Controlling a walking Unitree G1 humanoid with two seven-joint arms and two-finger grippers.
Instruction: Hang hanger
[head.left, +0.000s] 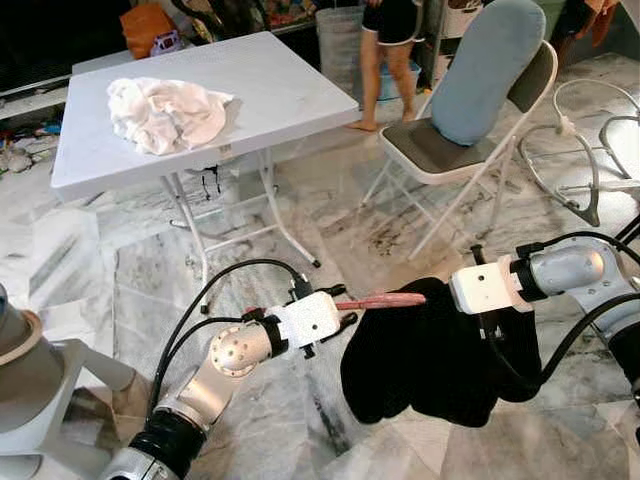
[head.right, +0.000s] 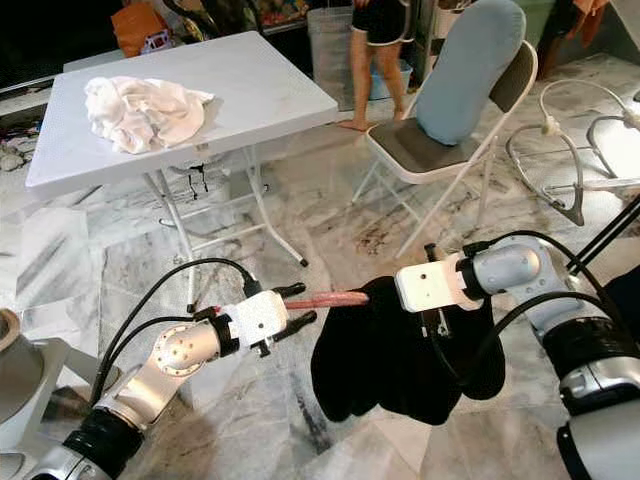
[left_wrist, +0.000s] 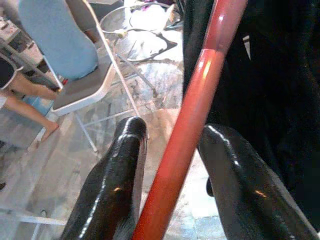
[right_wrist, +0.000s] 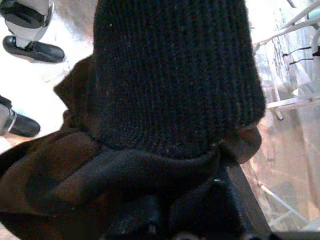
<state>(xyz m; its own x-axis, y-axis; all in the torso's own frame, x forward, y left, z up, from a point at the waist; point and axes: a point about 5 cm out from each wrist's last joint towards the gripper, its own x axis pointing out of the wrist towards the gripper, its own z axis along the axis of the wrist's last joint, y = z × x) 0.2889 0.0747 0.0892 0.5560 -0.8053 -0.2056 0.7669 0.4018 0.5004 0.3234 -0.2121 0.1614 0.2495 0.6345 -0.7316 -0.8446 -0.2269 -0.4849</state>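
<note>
Nearest us, left end effector (head.left: 345, 308) has its two black fingers open around the glossy red hanger arm (head.left: 380, 299), mid-air over the marble floor (head.left: 330, 215). Right end effector is buried in the black knit garment (head.left: 430, 355) draped on the hanger; we cannot tell its state. We judge the hanger stiff, light and slick, so grip the bare arm; the cloth is soft.
</note>
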